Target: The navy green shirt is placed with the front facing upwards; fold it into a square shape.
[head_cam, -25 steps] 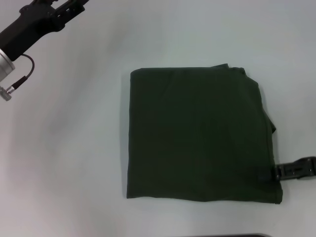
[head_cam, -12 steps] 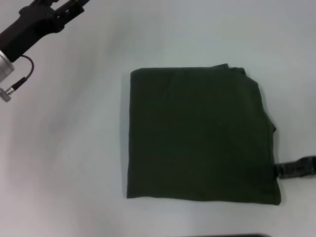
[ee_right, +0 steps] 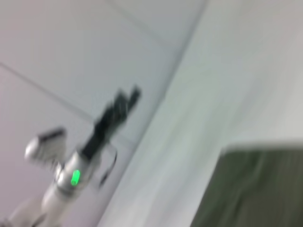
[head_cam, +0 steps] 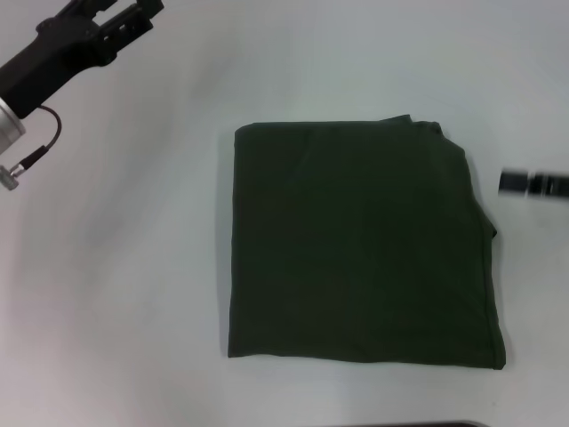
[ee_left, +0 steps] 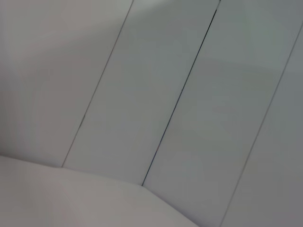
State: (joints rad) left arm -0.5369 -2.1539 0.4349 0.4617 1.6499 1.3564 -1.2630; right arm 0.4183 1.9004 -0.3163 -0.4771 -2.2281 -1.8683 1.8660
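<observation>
The table fills the head view as a pale, plain surface. On it, centre to lower right of the frame, the navy green shirt lies flat, folded into a near-square block with a slightly uneven right edge. In the upper left corner the left gripper hangs well apart from the cloth. At the right edge, mid-height, the right gripper shows beside the shirt without touching it. The left gripper's jaws stand open; I cannot tell how the right's stand.

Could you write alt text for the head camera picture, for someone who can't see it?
A navy green shirt, folded into a rough square, lies on a white table. The left tool sits at the far left corner; the right tool is beside the shirt's right edge, not touching.
</observation>
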